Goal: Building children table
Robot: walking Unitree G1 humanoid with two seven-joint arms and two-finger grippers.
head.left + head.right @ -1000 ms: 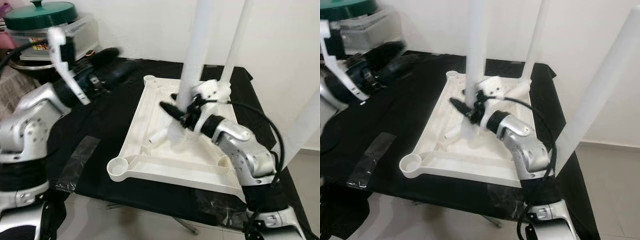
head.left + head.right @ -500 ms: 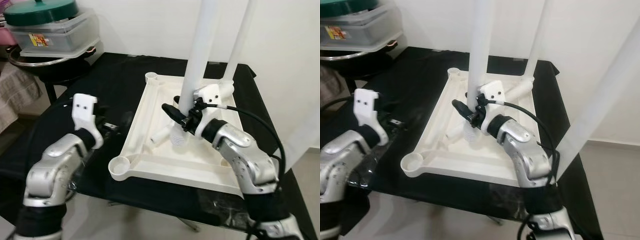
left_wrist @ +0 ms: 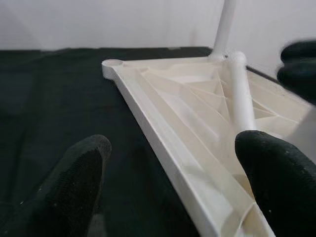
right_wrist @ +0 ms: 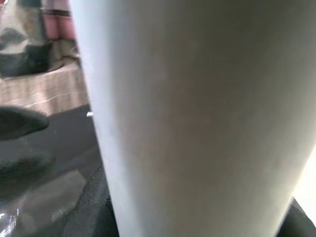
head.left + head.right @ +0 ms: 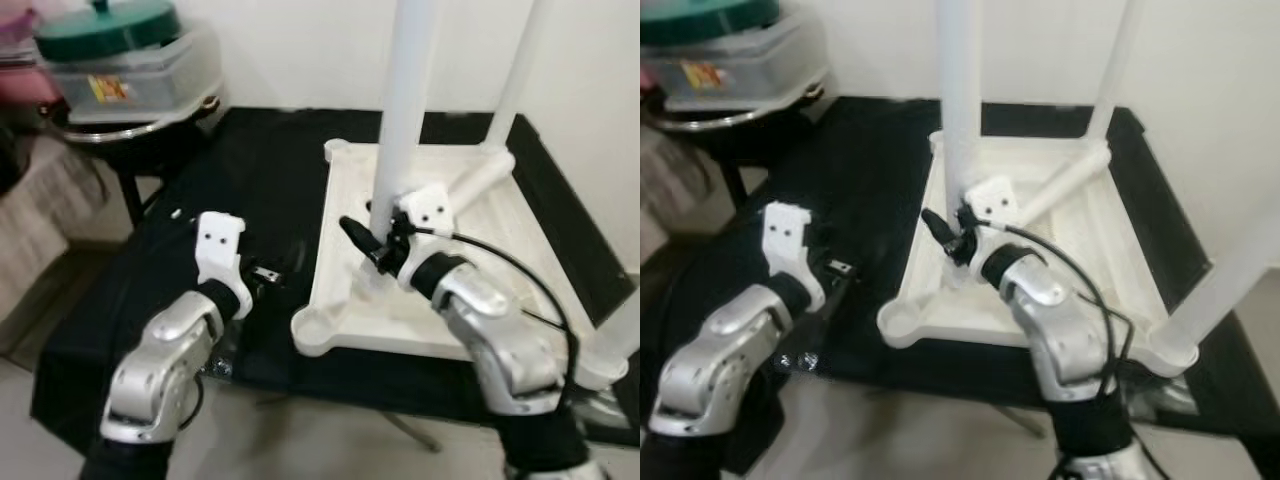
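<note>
Since half a second ago the left gripper (image 3: 168,182) has edged closer to the near left side of the upturned tabletop (image 5: 520,300), while the camera has swung so the whole scene sits further right. Its fingers (image 3: 81,182) stand wide apart, empty, with one on the black cloth (image 5: 200,190) side and the other over the tabletop's rim, which suggests it is lining up to steady that edge. The tabletop lies upside down on the cloth, ribs up, so the sockets face upward for the legs.

Over the near left part of the tabletop, the right gripper (image 5: 372,245) is closed around the lower end of a white leg (image 5: 405,110), holding it upright; the right wrist view has the tube pressed close between the black fingers. The leg seems to be kept vertical so it can be carried to the empty socket (image 5: 312,330) at the near left corner. Two other legs already stand in place, one at the far right corner (image 5: 515,85) and one at the near right corner (image 5: 1230,270). A green-lidded container (image 5: 120,50) sits at far left, well apart.
</note>
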